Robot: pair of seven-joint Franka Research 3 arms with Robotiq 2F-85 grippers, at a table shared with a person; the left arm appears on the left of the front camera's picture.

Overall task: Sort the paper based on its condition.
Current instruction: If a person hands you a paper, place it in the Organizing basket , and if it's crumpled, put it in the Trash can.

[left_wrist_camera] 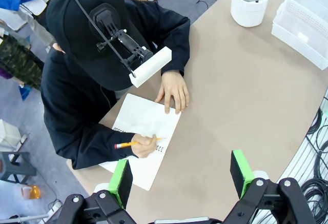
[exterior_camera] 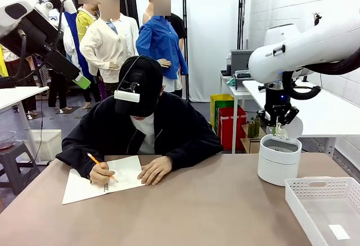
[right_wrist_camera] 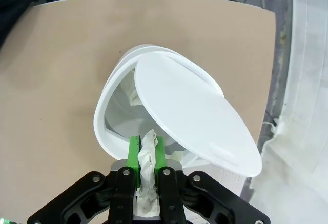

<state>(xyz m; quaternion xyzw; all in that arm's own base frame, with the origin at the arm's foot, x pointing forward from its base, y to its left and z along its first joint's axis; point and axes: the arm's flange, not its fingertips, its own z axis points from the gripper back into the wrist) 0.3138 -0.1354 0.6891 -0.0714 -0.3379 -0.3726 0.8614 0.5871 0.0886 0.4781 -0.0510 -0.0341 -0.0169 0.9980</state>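
Pinching a paper wad (right_wrist_camera: 147, 158), right claw (right_wrist_camera: 147, 155) above the bin (right_wrist_camera: 110, 131); left claw (left_wrist_camera: 182, 175) spread; bin's inside mostly lid-hidden.

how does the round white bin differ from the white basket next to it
The bin is round with solid walls; the basket is rectangular with perforated walls. The bin has a swing lid, tilted open in the right wrist view, while the basket is open-topped. The bin holds crumpled paper; the basket holds one flat white slip. Both are white and sit on the table's right side.
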